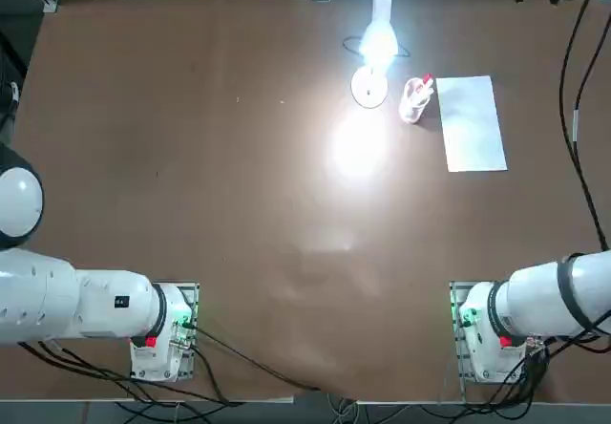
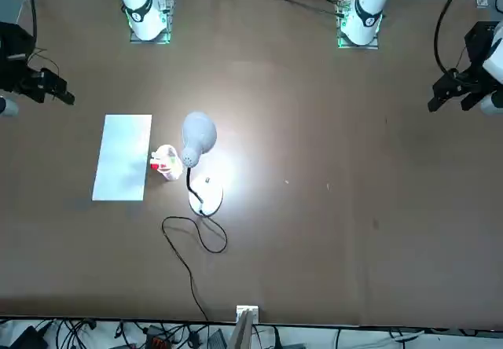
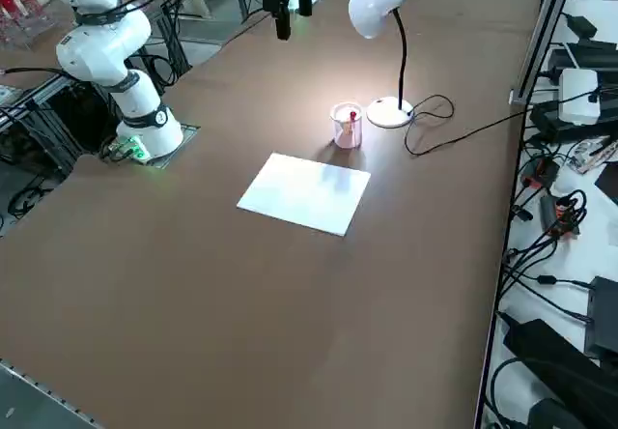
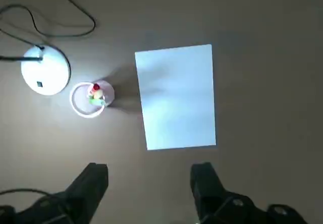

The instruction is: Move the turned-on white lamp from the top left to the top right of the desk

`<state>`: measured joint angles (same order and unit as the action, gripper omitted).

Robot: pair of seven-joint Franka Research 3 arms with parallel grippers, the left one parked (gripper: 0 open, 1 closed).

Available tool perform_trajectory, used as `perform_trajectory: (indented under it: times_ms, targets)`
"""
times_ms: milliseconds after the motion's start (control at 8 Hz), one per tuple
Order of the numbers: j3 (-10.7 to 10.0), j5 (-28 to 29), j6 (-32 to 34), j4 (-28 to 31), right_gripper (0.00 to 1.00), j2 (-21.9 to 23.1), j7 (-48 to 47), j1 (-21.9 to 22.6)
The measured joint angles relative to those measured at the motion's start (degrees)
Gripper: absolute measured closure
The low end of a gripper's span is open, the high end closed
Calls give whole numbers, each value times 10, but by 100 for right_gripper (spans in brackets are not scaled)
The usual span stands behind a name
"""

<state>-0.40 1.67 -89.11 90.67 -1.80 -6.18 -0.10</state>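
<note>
The white lamp (image 1: pixel 374 56) is lit and stands upright at the far side of the brown desk (image 1: pixel 172 157), a little right of the middle. Its head (image 2: pixel 197 137) glows over a bright patch on the desk, and its thin black cord (image 2: pixel 193 237) loops toward the far edge. The round base (image 4: pixel 45 72) also shows in the right wrist view. My right gripper (image 4: pixel 150 171) hangs high over the desk, open and holding nothing, well apart from the lamp. In the front view the gripper (image 2: pixel 55 90) sits at the picture's left side.
A small clear cup of pens (image 1: pixel 415 99) stands right beside the lamp base. A white paper sheet (image 1: pixel 471 123) lies flat just past the cup. Cables and gear (image 3: pixel 570 158) crowd the strip beyond the desk's far edge.
</note>
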Motion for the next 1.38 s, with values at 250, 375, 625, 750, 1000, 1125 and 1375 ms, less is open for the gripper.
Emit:
perform_trajectory:
  times_ms: [250,375,625,750,1000,1125,1375]
  targets:
    - [5,4,-64,-1,0,-1,-122,46]
    - [7,4,-95,-1,0,-1,-203,83]
    - [11,-19,-132,-1,0,-2,-314,170]
    - [11,-54,-140,-1,0,-4,-348,218]
    - [12,-126,-156,0,0,-26,-411,298]
    - [11,-160,-162,1,0,-45,-418,331]
    - [11,-214,-185,0,0,-85,-429,383]
